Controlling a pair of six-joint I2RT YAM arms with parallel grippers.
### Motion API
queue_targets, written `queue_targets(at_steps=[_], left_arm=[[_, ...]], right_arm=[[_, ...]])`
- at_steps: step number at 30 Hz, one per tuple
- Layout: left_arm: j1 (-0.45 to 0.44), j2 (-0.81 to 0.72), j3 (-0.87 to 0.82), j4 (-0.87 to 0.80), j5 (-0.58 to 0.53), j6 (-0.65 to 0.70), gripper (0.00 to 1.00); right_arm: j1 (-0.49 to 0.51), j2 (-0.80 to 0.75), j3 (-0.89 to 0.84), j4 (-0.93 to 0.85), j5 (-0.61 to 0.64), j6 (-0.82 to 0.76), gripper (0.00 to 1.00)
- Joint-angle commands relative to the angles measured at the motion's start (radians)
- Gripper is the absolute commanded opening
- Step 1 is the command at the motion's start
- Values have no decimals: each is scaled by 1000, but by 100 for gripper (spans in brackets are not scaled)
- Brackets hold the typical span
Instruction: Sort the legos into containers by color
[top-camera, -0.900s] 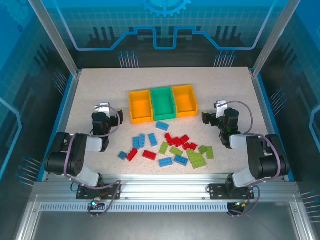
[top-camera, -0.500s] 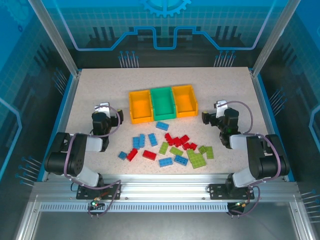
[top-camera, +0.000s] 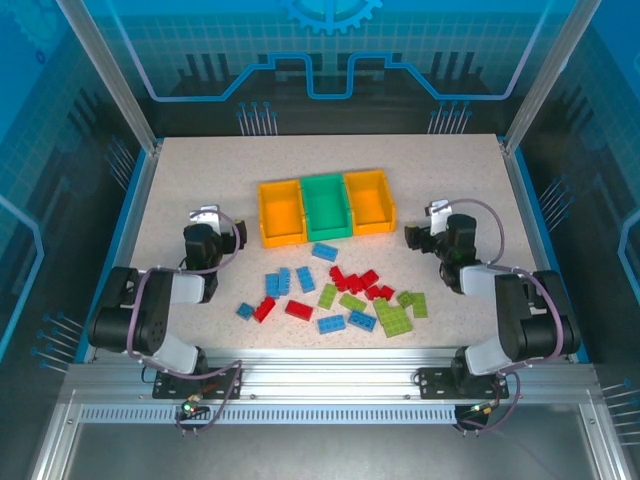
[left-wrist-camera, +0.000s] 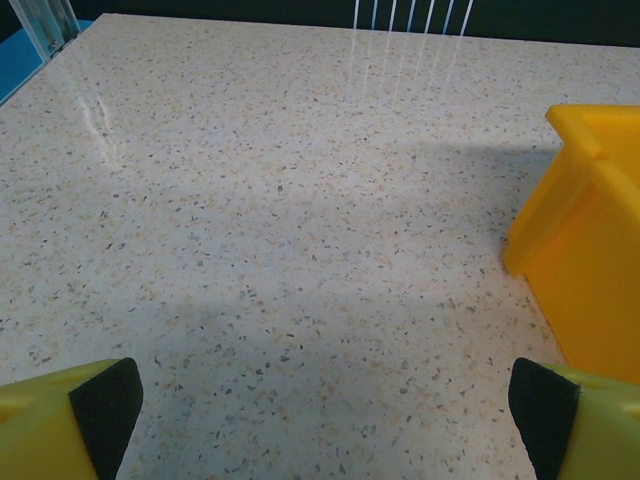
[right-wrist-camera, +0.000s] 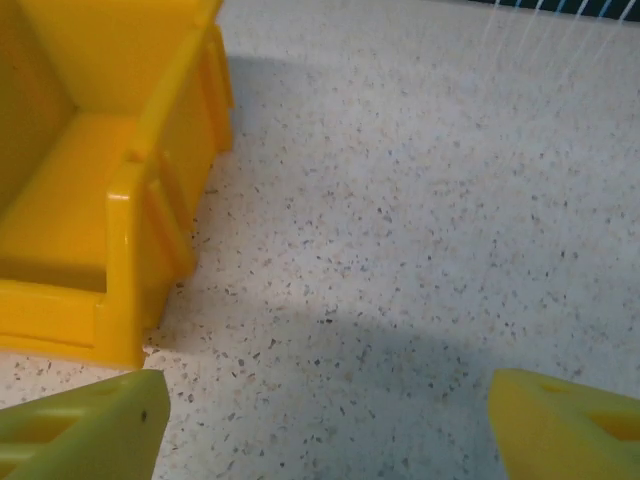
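Hardly anything differs: the left gripper (top-camera: 207, 220) stays put, jaws spread and empty, the left orange bin (top-camera: 263, 213) just right of it. The legos (top-camera: 340, 296) lie scattered between both arms, nearer than the bins (top-camera: 322, 181). The right gripper (top-camera: 433, 222), released too, has nudged slightly farther.
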Motion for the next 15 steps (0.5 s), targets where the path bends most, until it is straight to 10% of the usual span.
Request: queue_targets(at_steps=[1,7,15], left_arm=[[2,-172,143,-311,-3,-23,99],[-36,-443,350,-918,14,-227,99],[-254,-660,253,-1246,-87,-457,99]], right_arm=[[27,-73,225,-449,18,42,80],[54,-119,363,-823,29,219,82],[150,-172,413,-1131,-77,319,82]])
